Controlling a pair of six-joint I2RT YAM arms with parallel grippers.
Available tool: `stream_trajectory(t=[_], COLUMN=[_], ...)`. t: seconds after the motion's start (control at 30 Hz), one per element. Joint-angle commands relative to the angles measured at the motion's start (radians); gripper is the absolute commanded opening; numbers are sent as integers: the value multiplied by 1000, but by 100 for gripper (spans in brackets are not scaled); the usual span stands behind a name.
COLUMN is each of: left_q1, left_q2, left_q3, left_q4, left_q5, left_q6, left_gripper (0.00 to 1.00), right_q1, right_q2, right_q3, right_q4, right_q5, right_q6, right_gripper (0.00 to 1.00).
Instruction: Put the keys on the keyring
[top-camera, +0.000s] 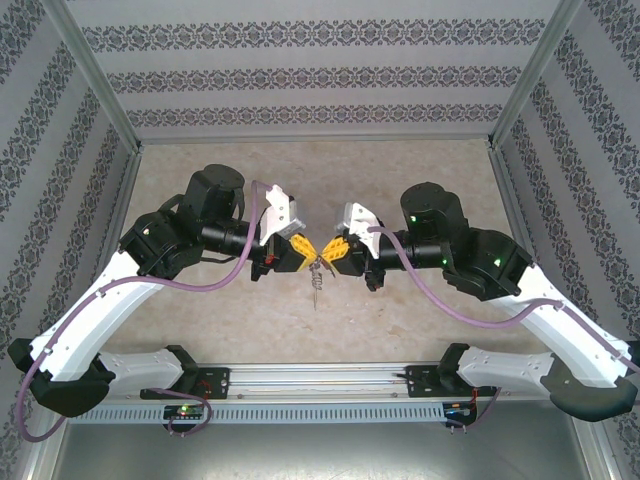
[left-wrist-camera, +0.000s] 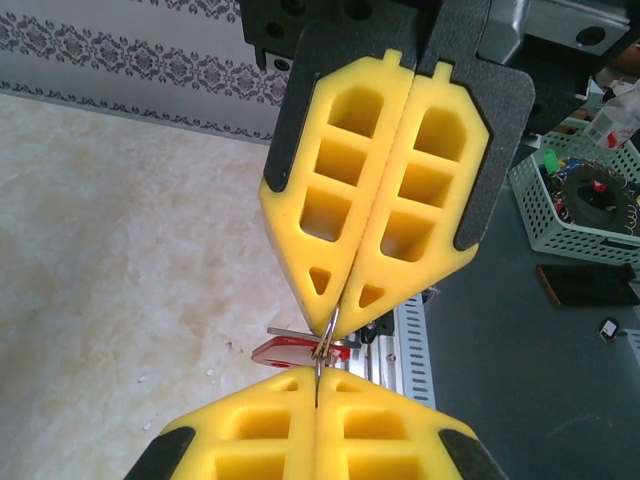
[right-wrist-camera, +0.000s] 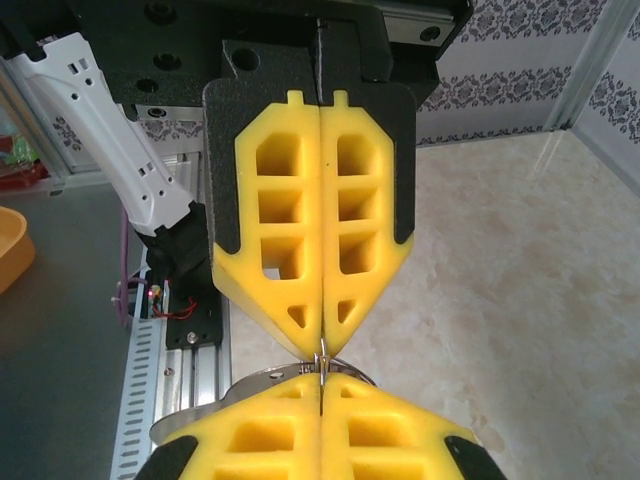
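Note:
My two grippers meet tip to tip above the middle of the table, left gripper (top-camera: 308, 256) and right gripper (top-camera: 328, 252). Both are shut. In the left wrist view a thin metal ring (left-wrist-camera: 330, 335) runs from the seam of my left gripper (left-wrist-camera: 318, 378) into the seam of the right gripper (left-wrist-camera: 335, 322). A red key (left-wrist-camera: 290, 351) hangs just behind it, under a flat grey bar. In the right wrist view the grey keyring (right-wrist-camera: 235, 388) curves out to the left behind my right gripper (right-wrist-camera: 322, 380), touching the left gripper (right-wrist-camera: 322, 345). A thin dark piece (top-camera: 317, 285) dangles below.
The beige table (top-camera: 400, 170) is boxed in by patterned walls (top-camera: 320, 70). An aluminium rail (top-camera: 320, 378) runs along the near edge between the arm bases. Off the table stand a pale green mesh basket (left-wrist-camera: 560, 225) and an orange bowl (right-wrist-camera: 10, 250).

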Motion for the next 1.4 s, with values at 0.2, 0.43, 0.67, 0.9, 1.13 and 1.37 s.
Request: stream_trajectory(t=[0.2,0.43,0.67,0.9,1.13,1.37], left_q1=[-20,-20,-20,-20,-19,-18], left_q2=[4,4,-2,-3,-8,-8], left_q3=[27,25,19,13,11,9], left_q4=[73,85,104,115,131,144], left_q5=[-2,4,8,10,9,8], left_q6=[19,5,-16,-35,-55,-70], left_gripper=[0,0,0,0,0,0], right_q1=[62,99,133,161,191,214], right_q2=[45,65,74,67,52,15], right_q3=[58,92,109,114,107,74], right_q4=[-12,-47,-80,-96,-108,-105], right_q5=[-33,21,83,127,162,193], right_q6=[-60,-97,-129,-163,-203,-262], right_gripper=[0,0,0,0,0,0])
